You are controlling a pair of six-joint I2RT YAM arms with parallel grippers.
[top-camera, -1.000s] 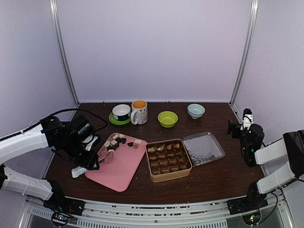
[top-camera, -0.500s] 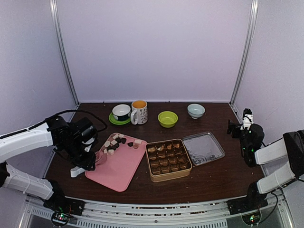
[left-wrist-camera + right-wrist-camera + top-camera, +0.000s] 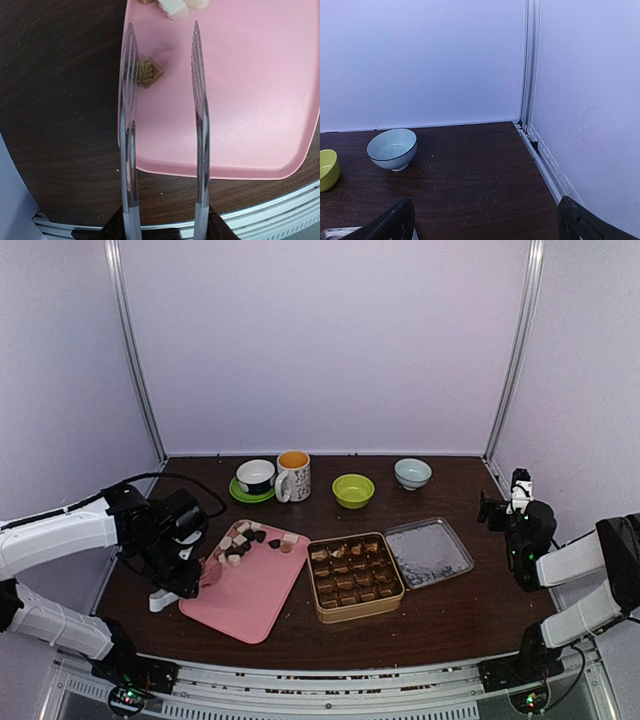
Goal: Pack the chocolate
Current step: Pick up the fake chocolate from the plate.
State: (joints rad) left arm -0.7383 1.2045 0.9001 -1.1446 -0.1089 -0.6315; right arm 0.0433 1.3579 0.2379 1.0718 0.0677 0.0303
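chocolate [image 3: 243, 536] | brown, tan, cream bits clustered, lying loose | ahead of left fingers [image 3: 114, 226]; tan leaf-embossed square [image 3: 149, 73] nearest

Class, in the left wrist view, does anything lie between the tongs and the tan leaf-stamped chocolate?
Nothing visible does. The tan chocolate lies alone on the pink tray, right beside one blade of the open tongs, with bare tray around it.

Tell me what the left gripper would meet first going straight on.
Probably the pink tray: the tongs in the left gripper point at it, beside a tan chocolate; depth is unclear.
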